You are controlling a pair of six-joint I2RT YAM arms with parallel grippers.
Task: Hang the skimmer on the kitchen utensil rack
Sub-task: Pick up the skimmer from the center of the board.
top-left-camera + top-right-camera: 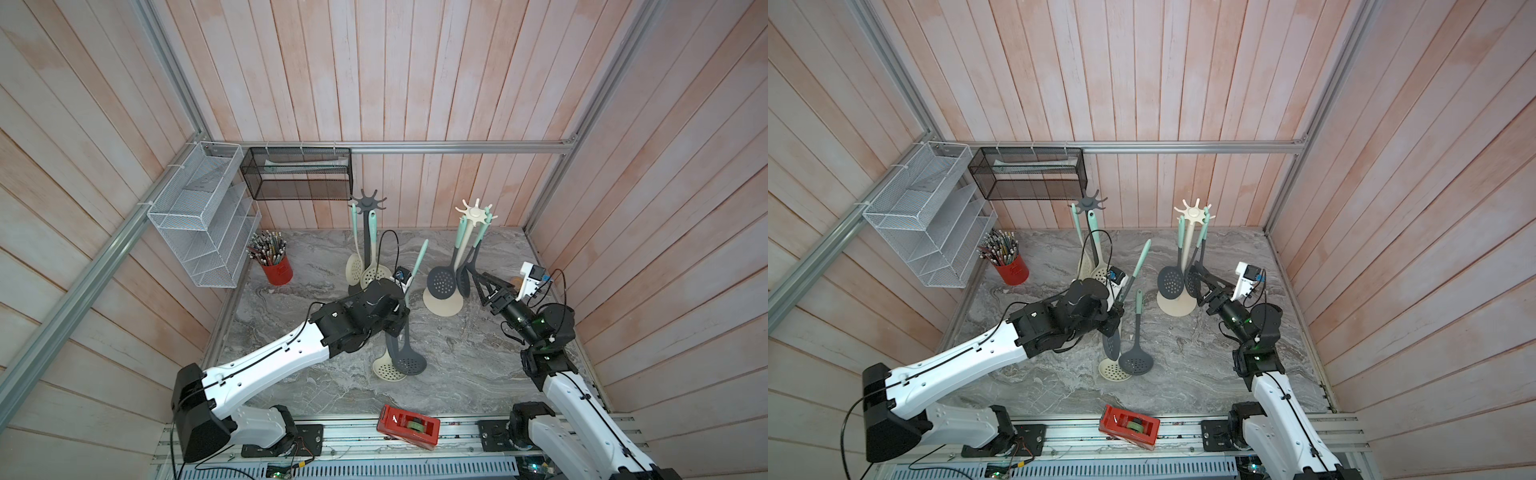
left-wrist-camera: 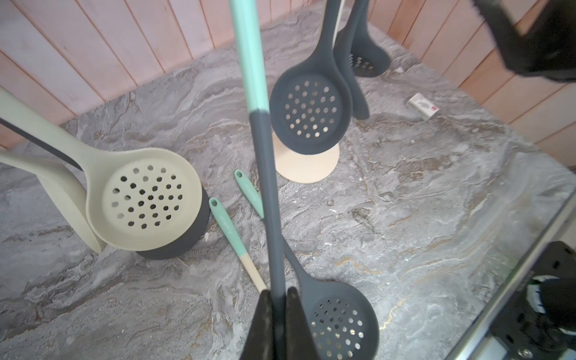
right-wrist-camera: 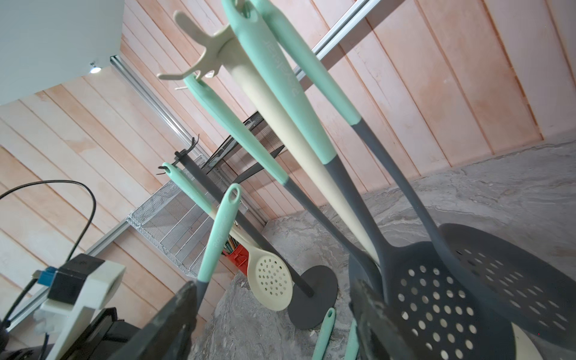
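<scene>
My left gripper (image 1: 401,316) (image 2: 278,304) is shut on the dark shaft of a grey skimmer (image 2: 263,162) with a mint handle (image 1: 419,259). The skimmer is lifted and tilted over the table's middle, between two racks. A dark rack (image 1: 368,203) at the back carries cream skimmers (image 1: 374,272). A cream rack (image 1: 473,212) to its right carries grey skimmers (image 1: 442,282). My right gripper (image 1: 482,289) (image 3: 274,327) stands open beside the cream rack's hanging skimmer heads, with nothing between its fingers. A grey skimmer (image 1: 409,363) and a cream one (image 1: 388,370) lie on the table.
A red pencil cup (image 1: 276,268) stands at the back left under a white wire organizer (image 1: 199,224) and a black mesh basket (image 1: 299,174). A red tape dispenser (image 1: 408,427) lies at the front edge. A small box (image 2: 423,106) lies near the right wall.
</scene>
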